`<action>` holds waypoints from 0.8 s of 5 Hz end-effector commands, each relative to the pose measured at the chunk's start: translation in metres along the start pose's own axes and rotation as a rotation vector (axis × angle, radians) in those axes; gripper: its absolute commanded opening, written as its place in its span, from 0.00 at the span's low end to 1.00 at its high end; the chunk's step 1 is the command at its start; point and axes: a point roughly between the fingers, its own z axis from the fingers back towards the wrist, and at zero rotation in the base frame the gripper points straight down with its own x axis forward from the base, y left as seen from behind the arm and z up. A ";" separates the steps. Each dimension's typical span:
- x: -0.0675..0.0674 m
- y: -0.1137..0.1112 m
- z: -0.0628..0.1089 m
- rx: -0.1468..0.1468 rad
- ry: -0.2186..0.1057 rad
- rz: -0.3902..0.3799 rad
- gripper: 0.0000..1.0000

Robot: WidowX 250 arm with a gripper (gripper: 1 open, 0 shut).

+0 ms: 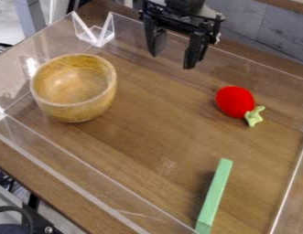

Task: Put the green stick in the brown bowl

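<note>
Two risks: gripper (173, 55), jaws apart, empty, far from stick (215, 194); flat bar near tray wall (292, 183) may slip, miss bowl (74, 88).

The claw (175, 52) is black all over, a blocky, angular housing at the top narrowing into two fingers that taper toward narrow, rounded tips, its surfaces matte, with no markings or cables clear enough to make out.

Green stick (215, 195) lies flat, well apart from brown bowl (74, 87).
</note>
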 end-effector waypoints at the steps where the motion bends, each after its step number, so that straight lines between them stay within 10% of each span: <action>1: -0.006 -0.004 -0.010 -0.009 0.034 0.001 1.00; 4: -0.040 -0.043 -0.019 -0.052 0.072 -0.001 1.00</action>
